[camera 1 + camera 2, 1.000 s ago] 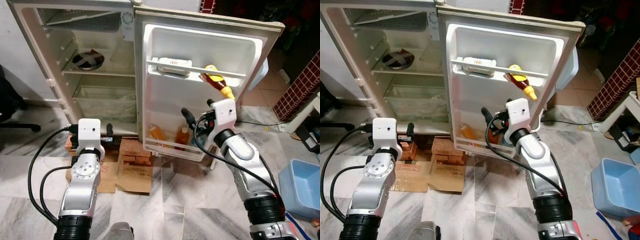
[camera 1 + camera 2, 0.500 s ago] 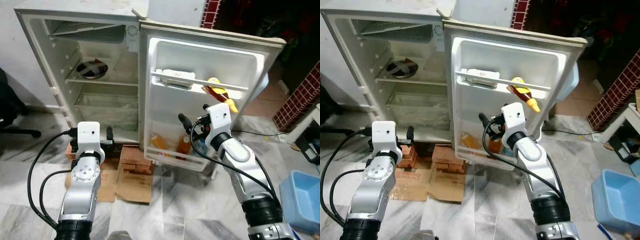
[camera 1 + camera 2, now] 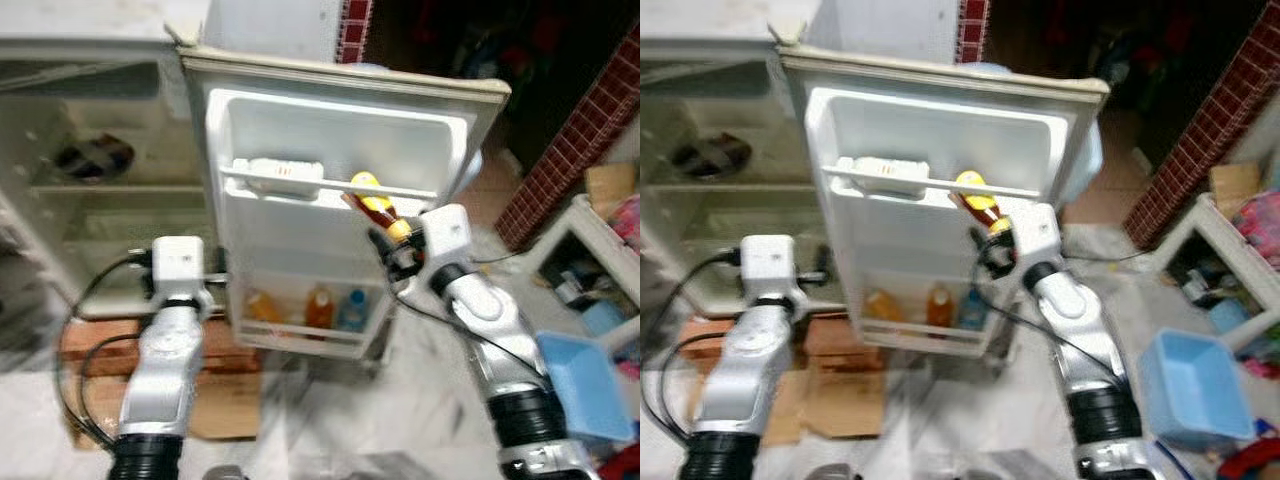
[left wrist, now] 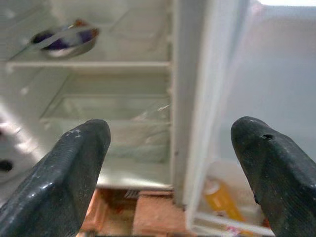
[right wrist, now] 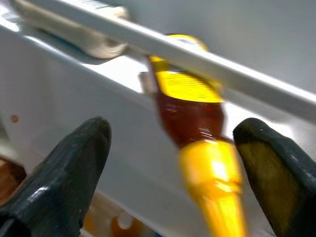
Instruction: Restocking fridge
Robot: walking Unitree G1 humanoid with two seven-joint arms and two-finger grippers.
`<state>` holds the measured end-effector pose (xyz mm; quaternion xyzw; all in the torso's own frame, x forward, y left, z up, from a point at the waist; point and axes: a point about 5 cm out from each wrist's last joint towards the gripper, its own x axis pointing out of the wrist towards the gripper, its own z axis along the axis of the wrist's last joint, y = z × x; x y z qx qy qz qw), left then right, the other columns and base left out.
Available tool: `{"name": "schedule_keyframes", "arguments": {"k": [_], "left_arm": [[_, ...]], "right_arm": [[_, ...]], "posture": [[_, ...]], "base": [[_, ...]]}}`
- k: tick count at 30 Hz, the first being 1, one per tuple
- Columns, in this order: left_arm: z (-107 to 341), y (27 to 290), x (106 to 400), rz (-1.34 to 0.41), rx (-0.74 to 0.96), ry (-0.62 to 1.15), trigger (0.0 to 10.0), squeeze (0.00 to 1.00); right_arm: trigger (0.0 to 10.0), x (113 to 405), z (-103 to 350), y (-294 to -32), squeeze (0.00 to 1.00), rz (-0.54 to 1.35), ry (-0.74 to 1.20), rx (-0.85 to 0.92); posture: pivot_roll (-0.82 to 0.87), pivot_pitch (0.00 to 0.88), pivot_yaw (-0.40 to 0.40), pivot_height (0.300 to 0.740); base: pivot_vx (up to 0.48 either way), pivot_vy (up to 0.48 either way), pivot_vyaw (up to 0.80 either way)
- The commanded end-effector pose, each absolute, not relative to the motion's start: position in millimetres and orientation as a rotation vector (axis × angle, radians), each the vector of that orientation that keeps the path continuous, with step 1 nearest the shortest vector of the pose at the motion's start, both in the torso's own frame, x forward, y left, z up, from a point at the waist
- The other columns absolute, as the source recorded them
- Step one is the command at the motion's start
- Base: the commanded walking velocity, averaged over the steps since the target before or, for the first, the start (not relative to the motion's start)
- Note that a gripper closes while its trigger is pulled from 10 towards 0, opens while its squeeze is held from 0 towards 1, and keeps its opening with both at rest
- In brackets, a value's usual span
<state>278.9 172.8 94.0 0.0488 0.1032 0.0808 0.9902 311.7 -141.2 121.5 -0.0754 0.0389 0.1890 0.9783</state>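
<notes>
The fridge (image 3: 90, 215) stands open, its door (image 3: 330, 130) swung toward me. On the upper door shelf lie a white pack (image 3: 285, 175) and a tilted brown bottle (image 5: 190, 111) with a yellow cap (image 3: 398, 230). Two orange bottles (image 3: 318, 305) and a blue one (image 3: 350, 310) stand in the lower door shelf. My right gripper (image 5: 173, 131) is open just before the brown bottle's cap, not touching it. My left gripper (image 4: 170, 128) is open at the door's hinge-side edge, with nothing in it. A dish (image 4: 64, 39) sits on an inner shelf.
Bricks (image 3: 90, 335) and flattened cardboard (image 3: 225, 415) lie under the fridge. A blue bin (image 3: 590, 385) stands on the floor at the right, beside a white rack (image 3: 610, 235) with clutter. A red brick wall (image 3: 570, 140) rises behind. The head views are blurred.
The camera has swung right and the picture has blurred. Against the door, my right gripper has moved from the lower shelf's bottles to the brown bottle's cap. The left gripper stays open.
</notes>
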Motion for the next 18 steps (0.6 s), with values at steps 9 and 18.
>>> {"name": "schedule_keyframes", "arguments": {"k": [9,18], "left_arm": [[92,175,277,0.178,0.105,0.223,10.0,0.00],[92,176,277,0.181,0.110,0.223,10.0,0.00]], "right_arm": [[10.0,316,157,-144,0.00,0.372,-0.152,-0.160],[10.0,312,156,-135,0.00,0.444,-0.148,-0.106]], "posture": [[0.07,0.000,-0.050,0.740],[0.07,0.000,-0.046,0.740]], "base": [[0.000,0.000,0.00],[0.000,0.000,0.00]]}}
